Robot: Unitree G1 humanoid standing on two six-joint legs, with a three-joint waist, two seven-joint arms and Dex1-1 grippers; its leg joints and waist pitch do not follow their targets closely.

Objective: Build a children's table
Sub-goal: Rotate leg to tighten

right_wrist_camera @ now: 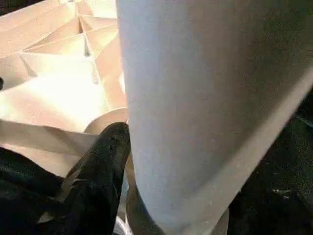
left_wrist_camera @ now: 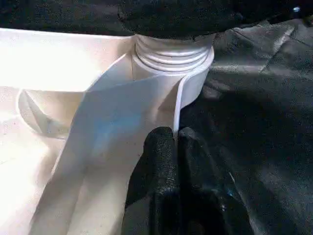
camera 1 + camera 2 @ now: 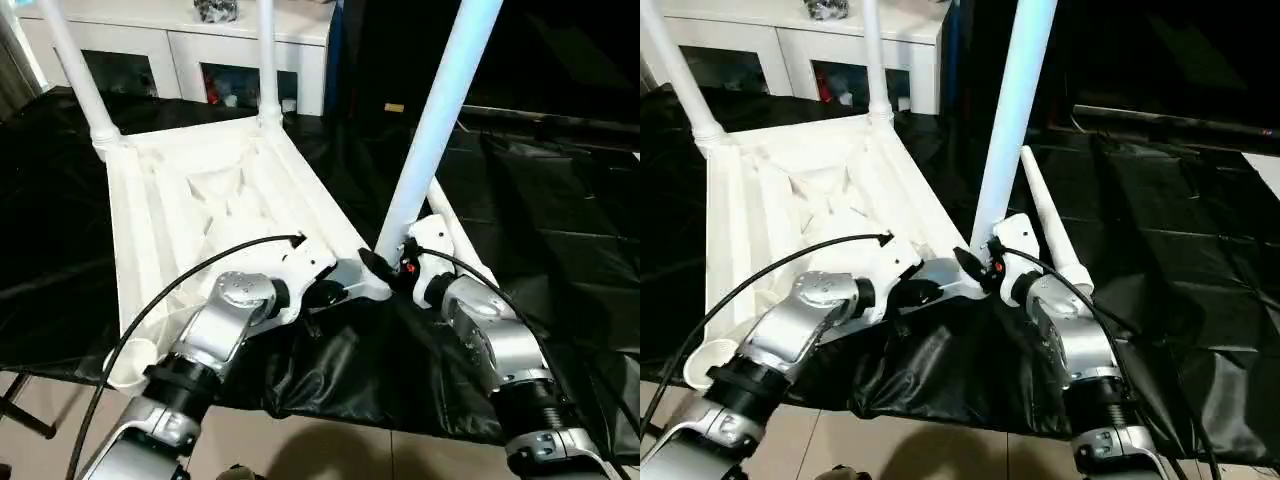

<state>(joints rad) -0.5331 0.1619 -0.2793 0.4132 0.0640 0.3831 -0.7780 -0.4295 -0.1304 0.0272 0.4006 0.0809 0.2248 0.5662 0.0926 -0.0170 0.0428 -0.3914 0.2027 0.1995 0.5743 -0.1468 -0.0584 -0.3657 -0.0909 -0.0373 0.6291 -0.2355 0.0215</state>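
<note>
The white table top lies upside down on black cloth, its ribs facing up. Two legs stand in the far corner sockets. A third leg stands upright in the near right socket. My right gripper is closed around that leg's base, one finger pressed against the tube. My left gripper is shut on the thin rim wall of the table top beside that socket. A fourth leg lies loose on the cloth just right of the upright one.
The near left socket stands empty at the cloth's front edge. A white cabinet with glass doors is behind the table. Black cloth spreads to the right. Tiled floor shows below the front edge.
</note>
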